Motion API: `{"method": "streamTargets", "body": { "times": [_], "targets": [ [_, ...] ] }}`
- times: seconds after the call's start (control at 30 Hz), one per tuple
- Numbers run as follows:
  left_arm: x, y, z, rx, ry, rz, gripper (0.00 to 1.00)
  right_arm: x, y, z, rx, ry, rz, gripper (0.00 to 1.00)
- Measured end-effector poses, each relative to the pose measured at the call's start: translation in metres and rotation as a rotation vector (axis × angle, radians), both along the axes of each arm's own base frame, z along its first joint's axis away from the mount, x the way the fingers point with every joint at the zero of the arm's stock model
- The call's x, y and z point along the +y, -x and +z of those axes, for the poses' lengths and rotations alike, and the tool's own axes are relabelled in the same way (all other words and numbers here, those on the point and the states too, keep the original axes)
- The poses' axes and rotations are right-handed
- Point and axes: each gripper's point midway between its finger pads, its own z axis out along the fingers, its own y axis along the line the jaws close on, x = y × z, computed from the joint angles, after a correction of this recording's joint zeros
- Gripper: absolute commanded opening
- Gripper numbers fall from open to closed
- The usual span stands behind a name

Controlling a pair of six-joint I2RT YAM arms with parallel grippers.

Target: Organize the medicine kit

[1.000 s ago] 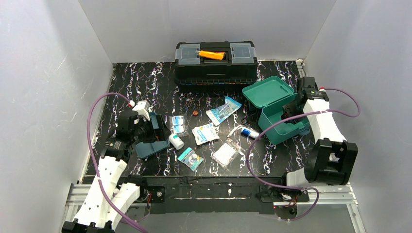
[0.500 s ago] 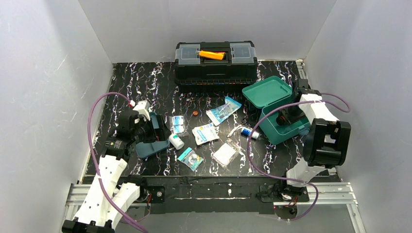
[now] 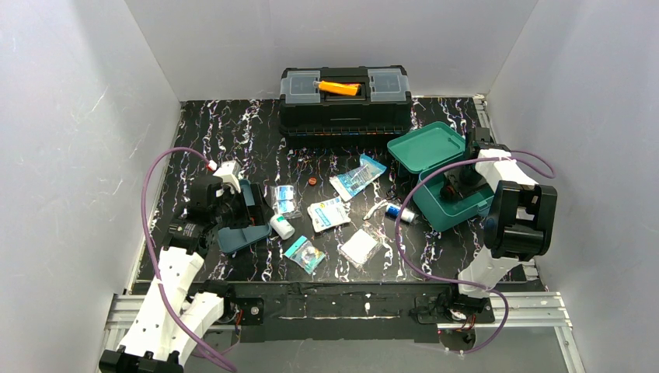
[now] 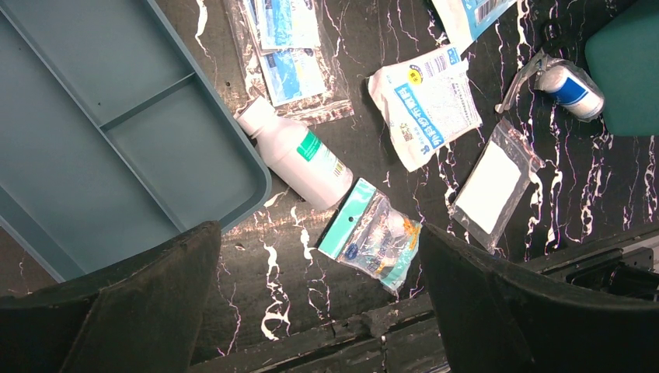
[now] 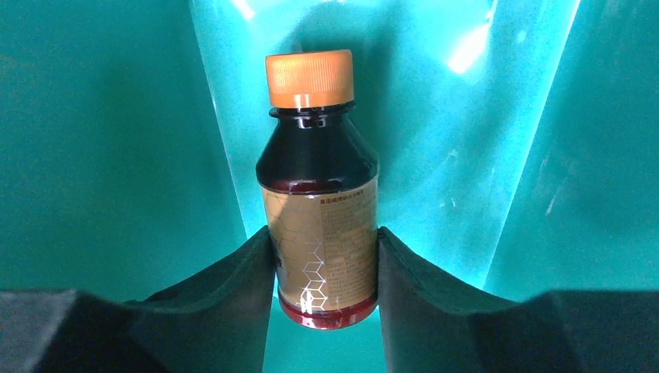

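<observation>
A: White walls point(image 3: 78, 116) close in three sides of a black table point(image 3: 202, 132) veined with white. A black toolbox point(image 3: 345, 101) with an orange handle sits shut at the back.

B: And the medicine kit point(image 3: 447, 198)?

A: Right side of the table, lid point(image 3: 427, 148) thrown back towards the toolbox. Its divided tray point(image 4: 101, 140) lies out on the left side, well apart from the box.

B: It's busy in between!

A: A white bottle point(image 4: 295, 155) lies on its side just beside the tray's corner. There are printed sachets point(image 4: 423, 105), a clear zip bag point(image 4: 493, 183) and a teal-carded packet point(image 4: 373, 233). A blue-and-white roll point(image 4: 571, 87) lies near the kit.

B: The hands?

A: The left hand point(image 4: 316, 233) hovers over the tray's edge, fingers spread wide, nothing in them. The right hand point(image 5: 324, 233) is down inside the kit, clamped on a brown bottle point(image 5: 319, 179) with an orange cap, teal walls all round.

B: What's changed in the last second?

A: The right arm has reached down. The hand has dropped from above the rim into the box. The left arm, tray and scattered packets haven't budged.
</observation>
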Motion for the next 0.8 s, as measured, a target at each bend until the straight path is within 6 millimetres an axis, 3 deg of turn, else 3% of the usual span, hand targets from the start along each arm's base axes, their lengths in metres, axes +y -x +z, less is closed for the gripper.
{"method": "streamTargets", "body": {
  "times": [0.17, 0.3, 0.5, 0.8],
  "targets": [
    [0.000, 0.000, -0.001, 0.002, -0.001, 0.000, 1.00, -0.001, -0.002, 0.003, -0.006, 0.003, 0.009, 0.60],
    [0.000, 0.000, -0.001, 0.004, -0.001, -0.001, 0.99, -0.002, -0.010, 0.017, -0.045, 0.013, 0.021, 0.64],
    [0.000, 0.000, -0.001, 0.004, 0.000, -0.001, 1.00, -0.005, -0.021, 0.063, -0.149, 0.046, 0.053, 0.68],
    [-0.001, 0.000, -0.001, 0.003, 0.001, -0.002, 1.00, 0.003, -0.010, 0.126, -0.310, 0.075, 0.192, 0.73]
  ]
}}
